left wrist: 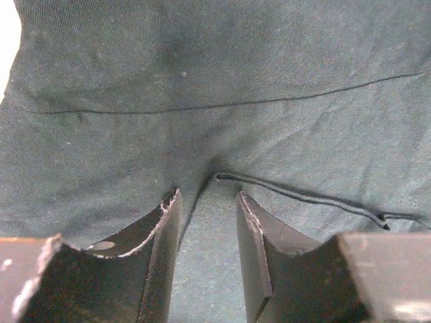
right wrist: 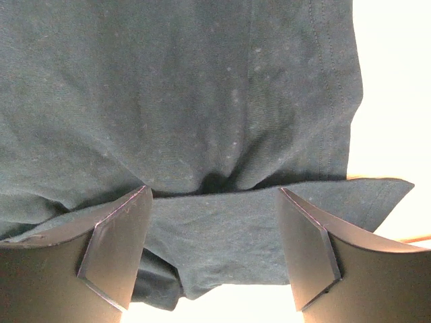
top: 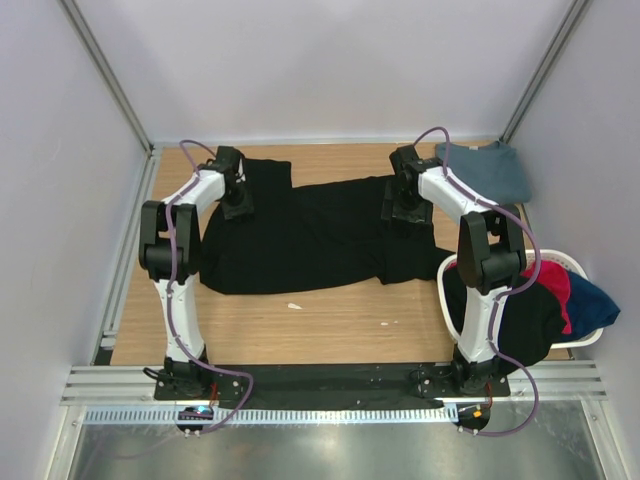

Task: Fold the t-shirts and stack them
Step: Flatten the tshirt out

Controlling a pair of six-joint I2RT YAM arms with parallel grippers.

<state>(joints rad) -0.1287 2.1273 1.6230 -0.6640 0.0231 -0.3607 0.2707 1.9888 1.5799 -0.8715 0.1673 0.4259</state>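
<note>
The top external view looks steeply down from above and behind the arm bases, taking in the whole bench (top: 330, 320). The wrist views look out past the left gripper (left wrist: 207, 202) and the right gripper (right wrist: 214, 195) — both very close to the black t-shirt (top: 300, 240) that the overhead view shows whole.

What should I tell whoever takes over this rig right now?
Left gripper: fingers apart, narrow gap, at a pucker in the black t-shirt.
Right gripper: wide open at that shirt's edge.
Black t-shirt lies spread, unfolded, on the table.
Slate-blue shirt lies compact at the far right corner.
Other shirts wait in the white basket.
Left to do: fold this one, stack it, then the rest.
</note>
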